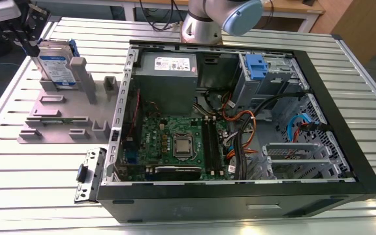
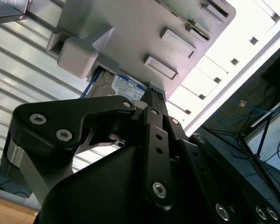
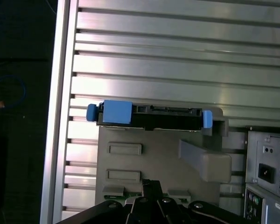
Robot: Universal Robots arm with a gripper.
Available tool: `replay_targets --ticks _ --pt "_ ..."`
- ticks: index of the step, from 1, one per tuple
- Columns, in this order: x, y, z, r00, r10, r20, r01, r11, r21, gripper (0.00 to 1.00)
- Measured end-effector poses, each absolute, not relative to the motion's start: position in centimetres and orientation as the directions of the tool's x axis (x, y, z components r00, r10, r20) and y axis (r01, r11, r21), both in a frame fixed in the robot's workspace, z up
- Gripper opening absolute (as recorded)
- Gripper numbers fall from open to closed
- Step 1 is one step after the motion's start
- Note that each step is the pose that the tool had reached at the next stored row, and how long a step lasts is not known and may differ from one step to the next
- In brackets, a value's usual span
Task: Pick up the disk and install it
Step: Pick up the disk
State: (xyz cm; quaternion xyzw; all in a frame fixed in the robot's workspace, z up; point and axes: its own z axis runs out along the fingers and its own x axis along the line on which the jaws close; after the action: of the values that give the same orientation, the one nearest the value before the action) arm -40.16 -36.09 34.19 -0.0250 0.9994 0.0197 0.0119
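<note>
Exterior view: slatted metal table [image 1: 37,181], open computer case [image 1: 344,122] at centre and 3 o'clock. Grey holder [image 1: 57,105] at 9 o'clock of case. Disk [image 1: 56,66] upright on edge in holder's far end, at 10 o'clock, blue frame around it. Gripper [image 1: 29,41] just at 11 o'clock of disk, near its upper edge; contact unclear. Both wrist views: fingers drawn together, nothing between them, pointing toward disk [image 3: 149,114] standing in holder.
</note>
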Motion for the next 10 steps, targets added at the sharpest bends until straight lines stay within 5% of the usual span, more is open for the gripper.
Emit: replay_targets --ticks 10 --pt "-40.16 -36.09 34.19 -0.997 -0.069 -0.025 -0.07 0.997 0.039 0.1"
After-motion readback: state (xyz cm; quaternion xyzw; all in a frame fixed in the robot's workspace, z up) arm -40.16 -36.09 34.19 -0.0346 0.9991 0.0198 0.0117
